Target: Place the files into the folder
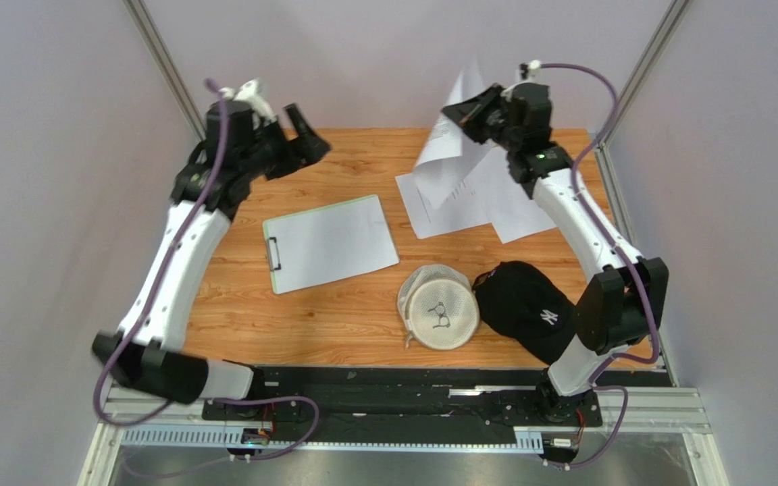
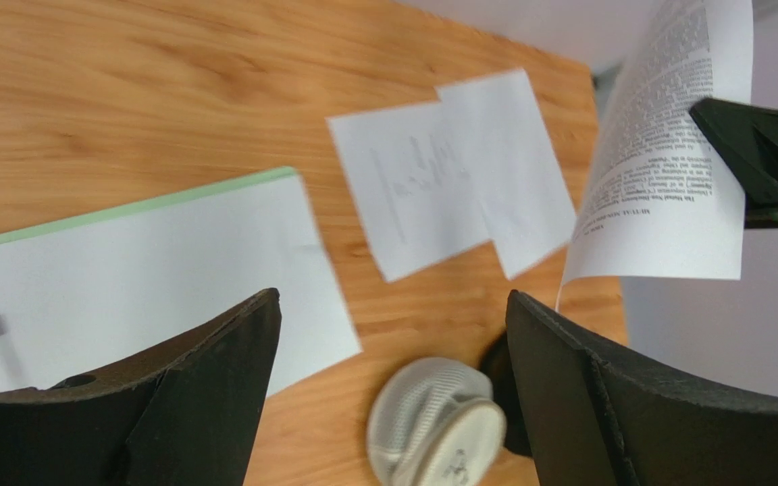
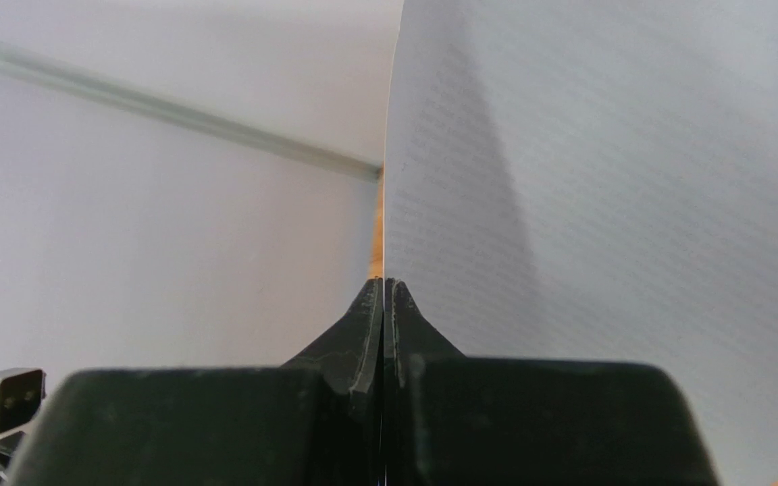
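Top external: right end effector [image 1: 467, 109] pinches printed sheet [image 1: 452, 154], held above far-right tabletop [image 1: 363, 162]; left end effector [image 2: 393, 302] open, empty, far left; folder [image 2: 129, 209] centre-left, white sheet [image 1: 337, 243] on it; 2 loose sheets [image 1: 442, 211] flat beside it.

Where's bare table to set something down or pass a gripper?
Free: table between the folder and the far edge; also the near-left strip beside the white mesh pouch. Crowded: right half, with two loose sheets, the black cap, and the right gripper pinching a raised sheet.
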`<state>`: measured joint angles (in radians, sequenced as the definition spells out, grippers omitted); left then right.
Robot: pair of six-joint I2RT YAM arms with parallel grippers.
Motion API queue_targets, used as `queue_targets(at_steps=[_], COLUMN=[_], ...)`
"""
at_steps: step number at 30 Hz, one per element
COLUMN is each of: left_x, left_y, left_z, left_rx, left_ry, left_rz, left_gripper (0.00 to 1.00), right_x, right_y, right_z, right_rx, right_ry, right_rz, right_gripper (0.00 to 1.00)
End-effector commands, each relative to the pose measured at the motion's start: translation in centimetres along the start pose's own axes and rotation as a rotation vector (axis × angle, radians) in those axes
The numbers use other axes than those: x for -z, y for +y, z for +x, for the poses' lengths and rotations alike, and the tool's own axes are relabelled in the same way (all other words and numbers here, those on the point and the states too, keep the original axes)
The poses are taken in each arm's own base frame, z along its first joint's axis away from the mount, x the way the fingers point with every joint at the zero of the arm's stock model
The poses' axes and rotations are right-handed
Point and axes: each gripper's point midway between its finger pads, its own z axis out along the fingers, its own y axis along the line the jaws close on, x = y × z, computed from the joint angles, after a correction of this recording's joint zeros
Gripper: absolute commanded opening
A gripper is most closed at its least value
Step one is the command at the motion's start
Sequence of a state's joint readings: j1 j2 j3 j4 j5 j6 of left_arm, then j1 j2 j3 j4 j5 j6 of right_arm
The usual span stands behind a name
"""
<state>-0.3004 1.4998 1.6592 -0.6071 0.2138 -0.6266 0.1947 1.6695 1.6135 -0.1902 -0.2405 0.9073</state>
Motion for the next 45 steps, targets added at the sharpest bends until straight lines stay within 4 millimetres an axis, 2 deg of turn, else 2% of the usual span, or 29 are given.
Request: queue_targets(at_steps=[1, 2, 3, 4, 5, 6, 7, 8, 10, 12, 13, 15, 16, 17, 19, 20, 21, 22, 25, 30, 33, 37, 45], left_x=[5.1, 6.6, 7.2, 7.8, 8.4, 8.7, 9.0, 9.0, 8.5, 7.6, 7.0, 6.0, 5.3, 4.8, 3.9, 3.9, 3.6, 3.1, 2.6, 1.7, 0.8, -0.5, -0.9], left_y=[12.9, 13.3, 14.4, 16.4, 16.7, 17.3, 17.9, 18.0, 17.8, 17.1, 16.8, 15.5, 15.2, 14.0, 13.4, 12.1, 11.8, 10.4, 8.9, 7.3, 6.5, 6.3, 6.0], left_z=[6.6, 7.1, 7.6, 8.7, 8.8, 9.1, 9.4, 9.5, 9.9, 10.6, 10.6, 11.6, 12.2, 12.9, 14.0, 14.5, 16.1, 14.9, 15.5, 15.8, 17.1, 19.2, 20.6], left_rx=[0.011, 0.042, 0.064, 0.091, 0.086, 0.084, 0.081, 0.075, 0.081, 0.099, 0.104, 0.137, 0.169, 0.204, 0.312, 0.361, 0.424, 0.486, 0.596, 0.744, 0.855, 0.994, 1.069], left_ry=[0.112, 0.111, 0.116, 0.135, 0.125, 0.128, 0.133, 0.129, 0.135, 0.167, 0.166, 0.214, 0.224, 0.255, 0.267, 0.292, 0.323, 0.272, 0.269, 0.254, 0.296, 0.376, 0.387], left_rz=[-0.394, -0.386, -0.401, -0.441, -0.444, -0.462, -0.482, -0.484, -0.455, -0.390, -0.359, -0.259, -0.220, -0.144, -0.084, -0.008, 0.027, 0.102, 0.173, 0.246, 0.261, 0.251, 0.188], left_gripper=[0.90, 0.89, 0.89, 0.89, 0.88, 0.88, 0.88, 0.88, 0.86, 0.86, 0.88, 0.90, 0.91, 0.93, 0.96, 0.96, 0.96, 0.96, 0.96, 0.98, 0.99, 0.99, 0.99], right_x=[-3.5, -4.0, -4.6, -4.8, -4.9, -5.1, -5.1, -5.1, -4.7, -4.4, -3.9, -2.8, -2.2, -1.8, -1.5, -1.1, -0.9, -0.7, 0.1, 1.0, 1.1, 1.2, 1.5], right_y=[3.9, 4.5, 3.0, 3.2, 2.9, 0.7, 0.6, -0.4, -2.6, -3.2, -5.2, -5.3, -6.2, -6.2, -5.7, -6.3, -5.7, -5.7, -5.8, -6.3, -6.1, -6.3, -6.8], right_z=[5.7, 7.6, 9.3, 10.1, 11.3, 13.1, 13.6, 14.7, 16.7, 18.6, 19.8, 21.0, 21.0, 22.0, 22.1, 22.4, 22.1, 22.2, 21.9, 21.8, 21.8, 22.1, 22.1], right_rx=[-0.217, -0.202, -0.201, -0.204, -0.225, -0.230, -0.233, -0.232, -0.250, -0.275, -0.288, -0.297, -0.288, -0.278, -0.247, -0.237, -0.243, -0.238, -0.259, -0.270, -0.294, -0.294, -0.285], right_ry=[-0.037, -0.047, -0.048, -0.063, -0.071, -0.061, -0.073, -0.085, -0.103, -0.095, -0.098, -0.120, -0.156, -0.143, -0.159, -0.159, -0.173, -0.175, -0.195, -0.218, -0.228, -0.226, -0.246], right_rz=[-0.088, -0.082, -0.039, -0.058, -0.047, -0.003, -0.014, 0.016, 0.036, 0.043, 0.083, 0.079, 0.109, 0.111, 0.083, 0.092, 0.061, 0.047, 0.015, 0.028, 0.010, 0.015, 0.015], right_gripper=[0.00, 0.00, 0.00, 0.00, 0.00, 0.00, 0.00, 0.00, 0.00, 0.00, 0.00, 0.00, 0.00, 0.00, 0.00, 0.00, 0.01, 0.02, 0.06, 0.06, 0.05, 0.05, 0.05])
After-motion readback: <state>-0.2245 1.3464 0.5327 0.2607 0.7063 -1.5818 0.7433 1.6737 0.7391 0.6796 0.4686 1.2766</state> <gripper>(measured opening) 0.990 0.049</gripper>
